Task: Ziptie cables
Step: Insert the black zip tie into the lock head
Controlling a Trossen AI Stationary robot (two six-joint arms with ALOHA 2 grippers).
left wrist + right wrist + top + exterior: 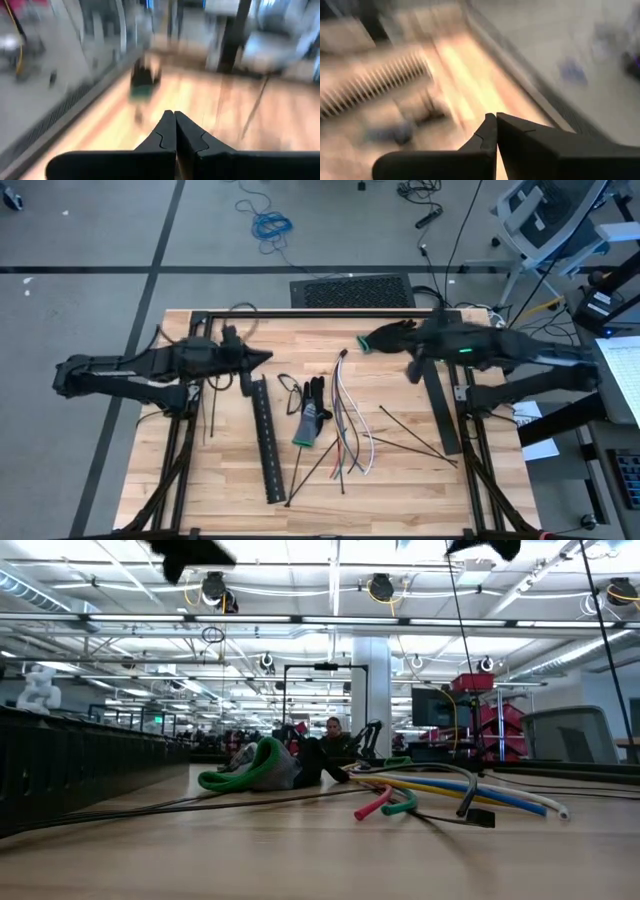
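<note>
Both grippers, left (268, 357) & right (362, 344), pressed together, empty. Coloured thin wire cables (350, 420) at table centre, thin dark zipties (415, 435) approx 4 o'clock of them. Probably open jaws first, then descend.

White, red, green, orange and blue are seen on the thin flexible cables (352, 425); pale striped grain is shown by the wooden table (400, 480).

The surface (400, 480) is a light wooden butcher-block top with a dark frame along its far edge. Near its middle lie the cables (352, 420), fanned out loosely, with a black and grey glove (314, 412) just beside them. The zipties (415, 438) are scattered around and under the cables. A long black slotted rail (266, 438) lies left of the glove, and a second one (440, 408) lies on the right.
</note>
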